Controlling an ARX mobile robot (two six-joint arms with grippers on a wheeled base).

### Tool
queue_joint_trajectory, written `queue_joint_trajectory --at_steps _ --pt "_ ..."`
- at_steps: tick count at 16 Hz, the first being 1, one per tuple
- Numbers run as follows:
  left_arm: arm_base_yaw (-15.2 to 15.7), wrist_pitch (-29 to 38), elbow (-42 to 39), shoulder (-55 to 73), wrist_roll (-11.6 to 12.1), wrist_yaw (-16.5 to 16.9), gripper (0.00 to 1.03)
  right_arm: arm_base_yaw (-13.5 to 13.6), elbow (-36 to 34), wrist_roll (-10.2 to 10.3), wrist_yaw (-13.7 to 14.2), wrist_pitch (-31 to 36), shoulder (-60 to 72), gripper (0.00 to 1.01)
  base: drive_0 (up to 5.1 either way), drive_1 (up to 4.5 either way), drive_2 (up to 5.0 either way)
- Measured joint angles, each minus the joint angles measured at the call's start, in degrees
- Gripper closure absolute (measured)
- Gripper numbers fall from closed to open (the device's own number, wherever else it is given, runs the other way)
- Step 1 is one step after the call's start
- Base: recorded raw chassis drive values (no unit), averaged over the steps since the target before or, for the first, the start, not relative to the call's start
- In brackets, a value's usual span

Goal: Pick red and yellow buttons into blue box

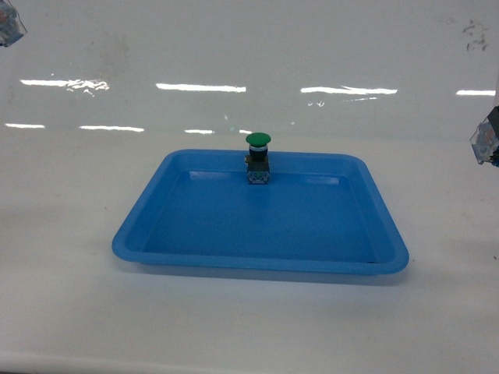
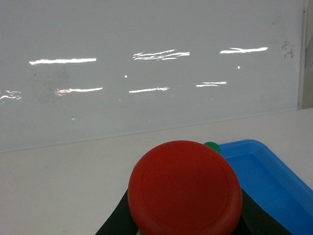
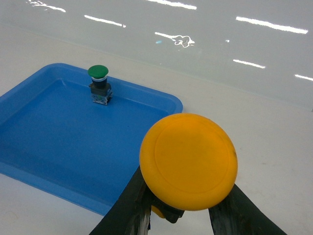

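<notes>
The red button point(image 2: 185, 188) fills the lower left wrist view, cap toward the camera, and my left gripper point(image 2: 185, 218) is shut on it, with dark fingers point(image 2: 117, 220) on both sides. My right gripper point(image 3: 181, 208) is shut on the yellow button point(image 3: 188, 159), held above the white table just right of the tray. In the head view only the tip of each gripper shows: the left point(image 1: 8, 27) at the top left corner, the right point(image 1: 485, 140) at the right edge. The blue box is the tray.
A shallow blue tray point(image 1: 374, 234) lies in the middle of the white table. A green-capped button point(image 1: 259, 156) stands upright at its far rim. A glossy white wall runs behind the table.
</notes>
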Motion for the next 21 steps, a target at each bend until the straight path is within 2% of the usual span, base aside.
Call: queue_joint_trajectory --at_steps 6,16,21 --pt "0.0 0.0 0.0 0.0 0.0 0.0 0.78 0.0 0.0 0.0 0.0 0.0 0.0 0.76 0.0 -0.61 0.6" --pt "0.0 0.0 0.0 0.4 0.0 0.0 0.78 0.0 0.0 0.0 0.0 0.0 0.0 0.76 0.0 -4.38 4.3" --pt "0.1 -0.2 -0.2 0.3 0.0 0.0 0.78 0.0 -0.2 0.0 0.0 -0.1 0.0 0.76 3.3 -4.80 1.6"
